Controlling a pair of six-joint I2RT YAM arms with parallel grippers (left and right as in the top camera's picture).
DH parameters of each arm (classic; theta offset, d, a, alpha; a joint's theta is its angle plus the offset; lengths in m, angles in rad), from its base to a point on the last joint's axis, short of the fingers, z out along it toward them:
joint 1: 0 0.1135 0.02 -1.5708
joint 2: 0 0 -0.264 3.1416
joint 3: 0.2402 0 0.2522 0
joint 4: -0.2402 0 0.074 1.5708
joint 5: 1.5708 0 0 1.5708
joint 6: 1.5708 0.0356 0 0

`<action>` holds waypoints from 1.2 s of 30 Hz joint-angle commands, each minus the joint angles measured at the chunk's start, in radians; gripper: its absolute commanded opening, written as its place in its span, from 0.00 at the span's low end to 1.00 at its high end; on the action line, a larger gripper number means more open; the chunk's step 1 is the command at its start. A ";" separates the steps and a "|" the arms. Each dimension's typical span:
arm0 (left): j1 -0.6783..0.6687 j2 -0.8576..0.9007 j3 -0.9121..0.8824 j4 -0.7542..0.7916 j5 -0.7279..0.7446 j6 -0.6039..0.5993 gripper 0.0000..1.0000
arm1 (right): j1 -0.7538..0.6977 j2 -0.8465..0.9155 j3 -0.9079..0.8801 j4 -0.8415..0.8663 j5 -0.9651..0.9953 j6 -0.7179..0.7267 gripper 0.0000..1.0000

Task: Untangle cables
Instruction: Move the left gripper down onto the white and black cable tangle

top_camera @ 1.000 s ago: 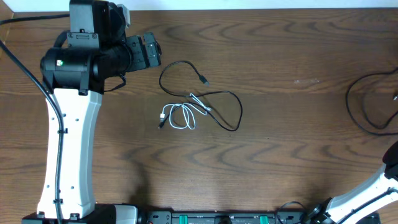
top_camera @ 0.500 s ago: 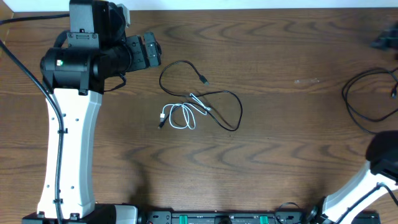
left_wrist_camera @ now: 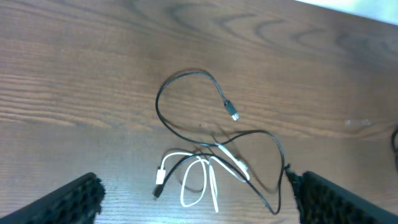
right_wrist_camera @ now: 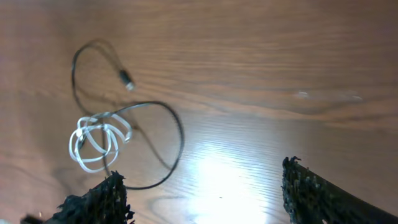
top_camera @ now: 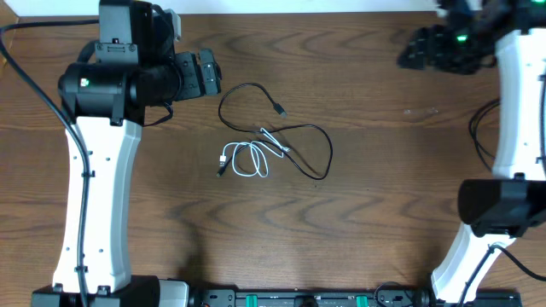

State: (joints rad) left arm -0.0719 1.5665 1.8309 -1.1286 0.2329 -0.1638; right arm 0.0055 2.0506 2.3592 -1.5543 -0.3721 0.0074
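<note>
The cables (top_camera: 264, 145) lie tangled near the middle of the bench (top_camera: 375, 205), somewhat toward its far edge. A black cable (top_camera: 299, 128) loops out and back across a coiled white cable (top_camera: 247, 160). The left end effector (top_camera: 213, 74) hovers near the far edge, left of the tangle, fingers spread wide and gripping nothing. The right end effector (top_camera: 408, 53) hangs near the far right corner, likewise spread and empty.

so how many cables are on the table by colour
black cables: 2 (one in the middle tangle, one looped at the right edge, partly hidden)
white cable: 1 (coiled in the tangle)
total: 3
</note>
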 commanded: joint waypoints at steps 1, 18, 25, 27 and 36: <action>0.003 0.032 -0.010 -0.023 -0.009 0.014 0.97 | 0.054 -0.019 -0.019 0.016 0.061 0.035 0.79; -0.013 0.077 -0.250 0.007 0.062 -0.069 0.98 | 0.002 -0.019 -0.065 0.025 0.146 0.074 0.84; -0.084 0.077 -0.349 0.078 0.099 -0.069 0.97 | 0.002 -0.019 -0.065 0.019 0.169 0.074 0.85; -0.108 0.077 -0.361 0.089 0.096 -0.069 0.95 | 0.002 -0.019 -0.065 0.019 0.168 0.074 0.86; -0.152 0.078 -0.428 0.159 0.089 -0.070 0.80 | 0.002 -0.019 -0.065 0.006 0.184 0.073 0.87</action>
State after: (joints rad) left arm -0.2245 1.6337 1.4288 -0.9798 0.3168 -0.2379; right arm 0.0067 2.0502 2.2997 -1.5433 -0.2039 0.0719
